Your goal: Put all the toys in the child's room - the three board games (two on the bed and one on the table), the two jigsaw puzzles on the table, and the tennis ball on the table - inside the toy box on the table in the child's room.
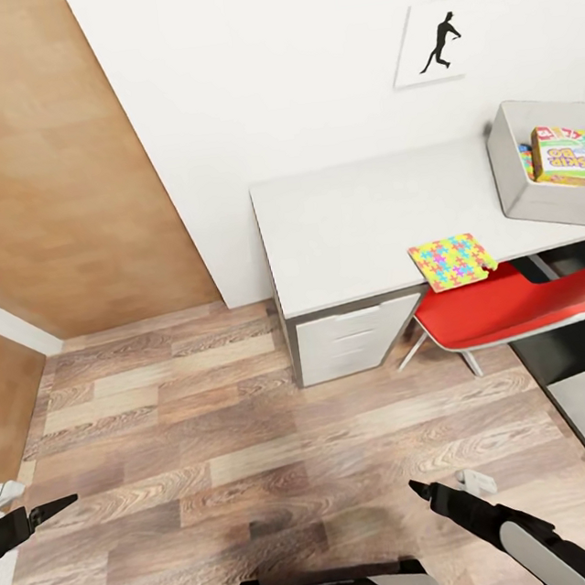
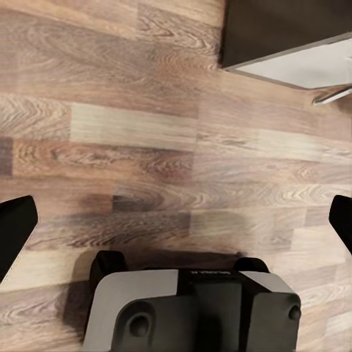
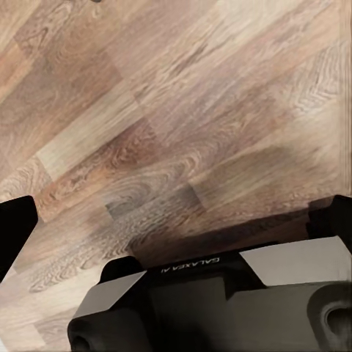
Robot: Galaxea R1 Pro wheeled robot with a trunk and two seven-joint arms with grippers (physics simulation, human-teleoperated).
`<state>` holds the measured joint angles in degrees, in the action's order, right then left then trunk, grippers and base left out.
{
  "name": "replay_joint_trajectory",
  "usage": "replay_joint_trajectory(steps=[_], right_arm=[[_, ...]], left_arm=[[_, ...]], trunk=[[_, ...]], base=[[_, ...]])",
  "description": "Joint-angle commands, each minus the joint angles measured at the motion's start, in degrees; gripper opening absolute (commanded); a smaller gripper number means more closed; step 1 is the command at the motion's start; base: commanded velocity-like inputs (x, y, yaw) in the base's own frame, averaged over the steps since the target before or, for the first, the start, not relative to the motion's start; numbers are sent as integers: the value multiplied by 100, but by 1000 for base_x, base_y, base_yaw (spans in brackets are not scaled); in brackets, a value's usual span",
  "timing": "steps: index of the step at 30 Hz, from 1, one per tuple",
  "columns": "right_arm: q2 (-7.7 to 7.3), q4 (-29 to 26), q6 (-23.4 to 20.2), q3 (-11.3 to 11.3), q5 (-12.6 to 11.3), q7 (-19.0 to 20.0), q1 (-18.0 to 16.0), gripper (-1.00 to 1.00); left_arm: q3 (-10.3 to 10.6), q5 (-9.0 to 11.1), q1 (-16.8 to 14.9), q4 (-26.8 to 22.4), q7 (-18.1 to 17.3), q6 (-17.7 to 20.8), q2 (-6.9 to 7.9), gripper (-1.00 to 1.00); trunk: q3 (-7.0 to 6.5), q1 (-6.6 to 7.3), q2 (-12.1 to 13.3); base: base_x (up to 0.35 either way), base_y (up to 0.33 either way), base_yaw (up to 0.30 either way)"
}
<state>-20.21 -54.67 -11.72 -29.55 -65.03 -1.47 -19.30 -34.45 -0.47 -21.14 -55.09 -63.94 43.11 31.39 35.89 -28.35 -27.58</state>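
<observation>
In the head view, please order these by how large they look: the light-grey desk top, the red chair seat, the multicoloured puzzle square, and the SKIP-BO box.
Largest to smallest, as seen:
1. light-grey desk top
2. red chair seat
3. multicoloured puzzle square
4. yellow-green-red SKIP-BO box, partly hidden inside the grey bin, so its rank against the puzzle is unsure.
</observation>
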Motion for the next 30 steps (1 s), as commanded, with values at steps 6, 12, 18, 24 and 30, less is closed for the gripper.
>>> replay_joint_trajectory(steps=[6,12,18,24,30], right_arm=[[-220,15,-6,-16,-56,184,2,100],[-320,28,2,-5,-68,460,1,100],[-343,65,-1,116,-72,563,2,100],[-352,195,-5,230,-66,708,3,100],[-360,344,-9,287,-69,984,1,100]], left_arm=[[-9,-5,-4,-2,113,56,-1,100],[-4,-5,-4,-2,170,57,-3,100],[-1,-5,-4,-2,337,57,-8,100],[0,-5,-4,-2,564,57,-9,100],[12,-10,-4,-2,672,57,-15,100]], trunk=[[-50,-3,-8],[-105,-3,-8],[-161,-3,-8],[-217,-3,-8],[-272,-3,-8]], base=[[0,0,0],[0,0,0],[0,0,0],[0,0,0],[0,0,0]])
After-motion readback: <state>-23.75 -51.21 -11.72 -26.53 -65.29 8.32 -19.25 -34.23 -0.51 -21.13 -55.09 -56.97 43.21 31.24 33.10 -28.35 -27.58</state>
